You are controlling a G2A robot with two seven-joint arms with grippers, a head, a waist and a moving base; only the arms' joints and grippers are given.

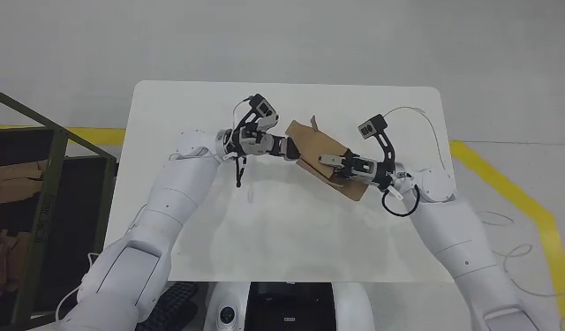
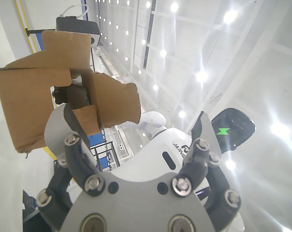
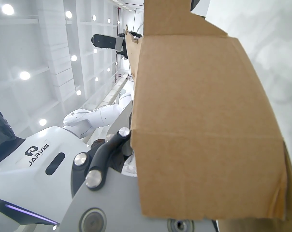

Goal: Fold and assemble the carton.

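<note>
Shut on the brown cardboard carton (image 3: pixel 204 97), right pincer (image 1: pixel 334 161). Left pincer (image 2: pixel 134 112) splayed wide beside a flap.

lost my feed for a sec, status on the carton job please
Left gripper open, close beside the carton. Right gripper shut on the carton, above the table. Carton half formed, end flaps loose. Nothing seen in the way.
</note>
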